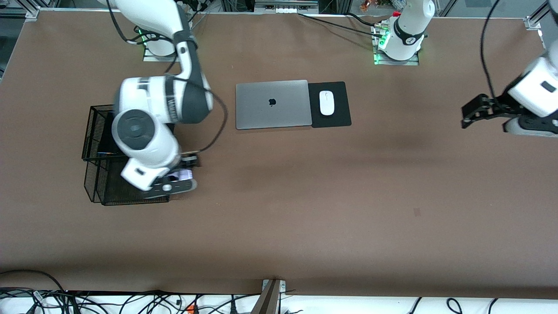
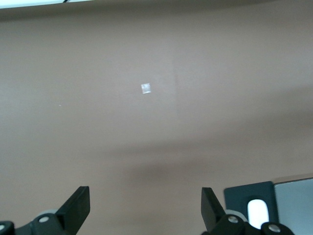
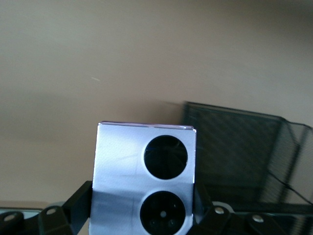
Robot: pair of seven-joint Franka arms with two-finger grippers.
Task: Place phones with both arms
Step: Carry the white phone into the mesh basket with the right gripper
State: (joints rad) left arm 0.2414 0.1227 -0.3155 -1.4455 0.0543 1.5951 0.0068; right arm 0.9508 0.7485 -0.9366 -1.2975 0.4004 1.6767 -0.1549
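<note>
My two arms are white, rounded shells with dark grey bands at the joints. My right arm [image 1: 161, 109] has a round grey cap on one joint, lettering on its forearm and a black cable looping beside it. My left arm [image 1: 538, 93] carries a black cable too. Both bases glow green. My left gripper [image 2: 145, 208] has black fingers and silver screws

Front camera high, faces robot bases, whole table [image 1: 279, 226]. Wrist cameras well above tabletop; left shares laptop [image 2: 294, 205], right shares mesh basket [image 3: 244, 152].
</note>
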